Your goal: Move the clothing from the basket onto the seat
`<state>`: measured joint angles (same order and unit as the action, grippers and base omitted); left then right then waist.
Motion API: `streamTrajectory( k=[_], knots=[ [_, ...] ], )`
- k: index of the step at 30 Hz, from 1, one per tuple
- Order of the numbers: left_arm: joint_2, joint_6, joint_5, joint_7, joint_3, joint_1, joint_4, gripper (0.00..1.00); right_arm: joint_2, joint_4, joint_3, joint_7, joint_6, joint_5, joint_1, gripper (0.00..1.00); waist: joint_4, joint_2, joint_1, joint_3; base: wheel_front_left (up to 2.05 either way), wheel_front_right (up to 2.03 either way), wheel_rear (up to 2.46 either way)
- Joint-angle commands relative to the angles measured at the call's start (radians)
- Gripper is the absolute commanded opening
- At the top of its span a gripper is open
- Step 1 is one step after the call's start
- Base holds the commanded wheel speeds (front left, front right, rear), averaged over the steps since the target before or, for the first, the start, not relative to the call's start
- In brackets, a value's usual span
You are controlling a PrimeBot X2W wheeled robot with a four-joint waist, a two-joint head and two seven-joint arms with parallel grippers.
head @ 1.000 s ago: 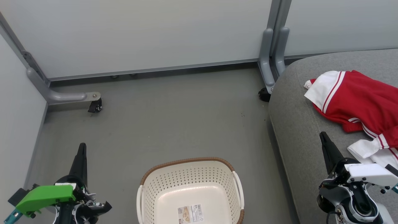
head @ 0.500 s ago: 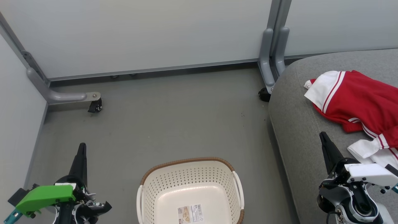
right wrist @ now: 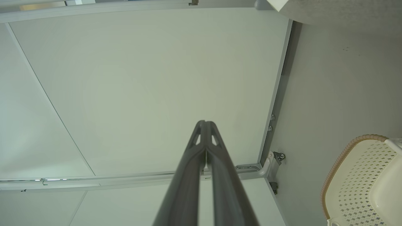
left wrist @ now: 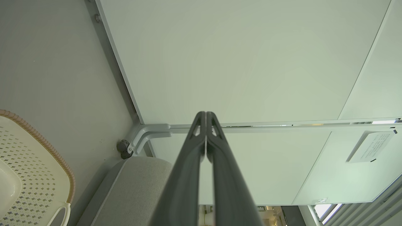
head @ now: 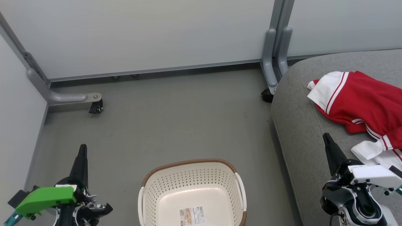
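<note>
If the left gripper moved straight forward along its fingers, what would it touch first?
Most likely the white partition panel. In the left wrist view the shut left gripper aims at it with nothing in between, though the depth is hard to judge.

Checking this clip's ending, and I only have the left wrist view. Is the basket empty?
Observer: Yes. In the head view, the basket has a bare bottom except for a label.
Operator: Where is the clothing?
Observer: Red and white clothing lies in a heap on the seat.
Operator: And the right gripper?
Observer: The right gripper is shut with nothing between its fingers.
</note>
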<state>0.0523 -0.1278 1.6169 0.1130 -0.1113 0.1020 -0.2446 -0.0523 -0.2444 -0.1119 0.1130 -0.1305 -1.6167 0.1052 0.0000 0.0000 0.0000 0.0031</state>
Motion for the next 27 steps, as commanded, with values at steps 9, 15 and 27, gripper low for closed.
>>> streamTrajectory(
  k=[9,15,27],
  knots=[
    [0.000,-0.005,-0.005,0.002,-0.004,0.015,-0.002,0.00,-0.001,-0.002,-0.002,0.002,0.000,0.004,0.008,0.00,0.000,0.0000,0.0000,0.000,0.00,0.00,0.00],
    [0.000,-0.005,-0.005,0.003,-0.004,0.015,-0.002,0.00,0.000,-0.002,-0.002,0.002,0.000,0.005,0.008,0.00,0.000,0.0000,0.0000,0.000,0.00,0.00,0.00],
    [0.000,-0.005,-0.006,0.003,-0.004,0.015,-0.002,0.00,0.000,-0.002,-0.002,0.003,0.000,0.005,0.008,0.00,0.000,0.0000,0.0000,0.000,0.00,0.00,0.00]
  ],
)
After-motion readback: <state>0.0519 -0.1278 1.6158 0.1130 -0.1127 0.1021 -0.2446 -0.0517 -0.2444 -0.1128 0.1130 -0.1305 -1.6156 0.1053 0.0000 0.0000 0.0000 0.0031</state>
